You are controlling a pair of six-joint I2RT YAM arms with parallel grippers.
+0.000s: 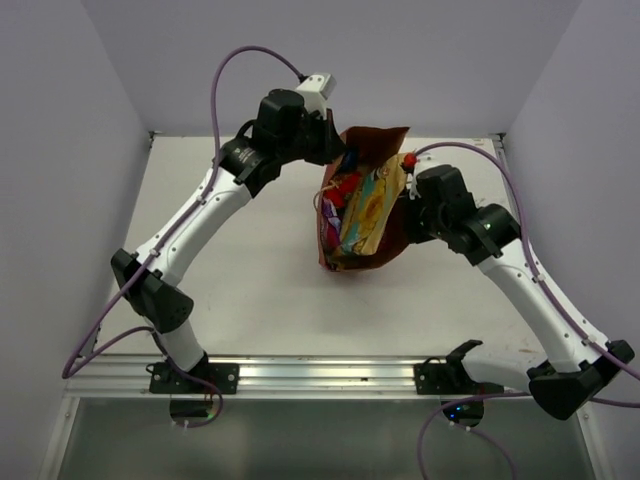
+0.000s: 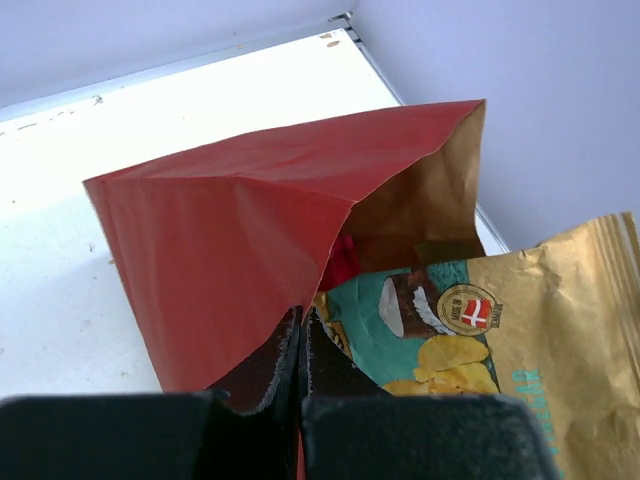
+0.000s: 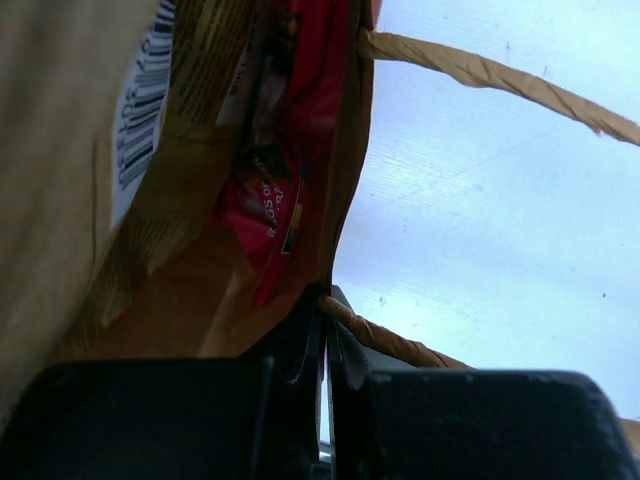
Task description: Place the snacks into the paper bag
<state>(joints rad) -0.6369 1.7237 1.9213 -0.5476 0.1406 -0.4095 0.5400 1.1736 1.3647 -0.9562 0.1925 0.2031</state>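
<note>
Here, the paper bag (image 1: 385, 140) sits a little above the middle of the top view on the white tabletop (image 1: 250, 290), its mouth open toward the overhead camera. The left pincer (image 2: 300, 335) is pressed together on the bag's rim at the upper-left side of the mouth, with the red-brown wall running down between its fingers. The right pincer (image 3: 325, 320) is likewise closed, pinching the opposite edge of the bag just beside a string handle (image 3: 480, 70). Inside the bag, a large tan pouch (image 1: 365, 215) lies uppermost and fills most of the opening. A red packet (image 1: 340, 190) is tucked beside it towards the left wall. Other packets deeper in are too hidden to tell apart.
</note>
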